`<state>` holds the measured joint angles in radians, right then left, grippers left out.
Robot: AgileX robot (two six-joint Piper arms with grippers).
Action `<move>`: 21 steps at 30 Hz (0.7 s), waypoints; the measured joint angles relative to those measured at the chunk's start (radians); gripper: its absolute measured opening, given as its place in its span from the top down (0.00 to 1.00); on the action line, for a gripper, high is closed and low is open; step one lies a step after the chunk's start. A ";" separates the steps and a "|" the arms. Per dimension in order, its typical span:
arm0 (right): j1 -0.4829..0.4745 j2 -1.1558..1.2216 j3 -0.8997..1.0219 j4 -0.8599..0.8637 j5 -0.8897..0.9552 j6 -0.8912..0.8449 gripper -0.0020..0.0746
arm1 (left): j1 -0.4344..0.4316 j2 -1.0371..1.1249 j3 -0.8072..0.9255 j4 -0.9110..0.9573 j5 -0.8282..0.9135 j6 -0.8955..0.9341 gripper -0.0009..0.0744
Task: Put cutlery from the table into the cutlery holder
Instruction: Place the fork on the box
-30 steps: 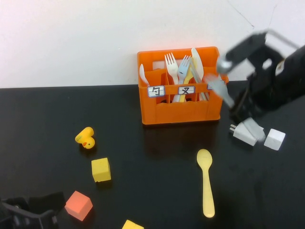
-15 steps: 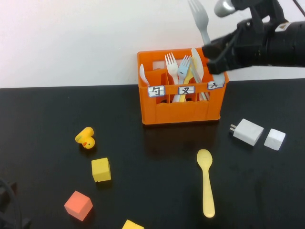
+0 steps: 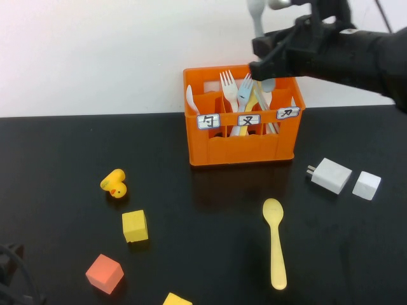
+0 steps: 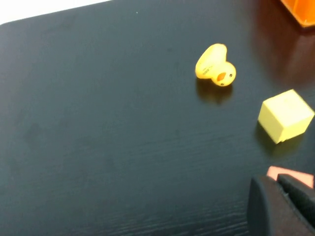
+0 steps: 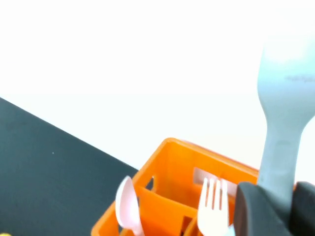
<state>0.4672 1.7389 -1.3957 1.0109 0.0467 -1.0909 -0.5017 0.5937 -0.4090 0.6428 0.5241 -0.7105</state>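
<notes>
My right gripper (image 3: 262,62) is shut on the grey fork (image 3: 255,14) and holds it upright above the orange cutlery holder (image 3: 241,143) at the back of the black table (image 3: 191,216). In the right wrist view the grey fork (image 5: 285,108) stands between my gripper's fingers (image 5: 258,211), over the holder (image 5: 167,167). The light blue fork (image 3: 245,89) stands in the holder's middle compartment among white cutlery. The yellow spoon (image 3: 275,244) lies on the table in front of the holder. My left gripper (image 4: 275,183) is shut and empty, low over the table near the front left.
A yellow duck (image 3: 114,184), a yellow cube (image 3: 135,226), a red cube (image 3: 105,273) and another yellow cube (image 3: 177,299) lie front left. A white charger (image 3: 331,175) and a white cube (image 3: 366,185) lie right of the holder.
My right gripper lifted the grey fork from beside the holder's right end and carried it left, over the holder. The left arm drew back into the front left corner.
</notes>
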 joint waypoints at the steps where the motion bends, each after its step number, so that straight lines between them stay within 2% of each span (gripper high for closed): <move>1: 0.006 0.016 -0.015 0.000 -0.003 -0.002 0.79 | 0.000 0.000 0.007 0.009 -0.002 0.000 0.99; 11: 0.034 0.173 -0.219 0.007 -0.005 -0.026 0.79 | 0.000 0.000 0.042 0.081 -0.012 -0.064 0.99; 21: 0.041 0.299 -0.232 0.007 -0.103 -0.119 0.79 | 0.000 0.000 0.067 0.125 -0.020 -0.115 0.99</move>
<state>0.5081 2.0383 -1.6280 1.0175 -0.0564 -1.2101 -0.5017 0.5937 -0.3420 0.7682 0.5040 -0.8260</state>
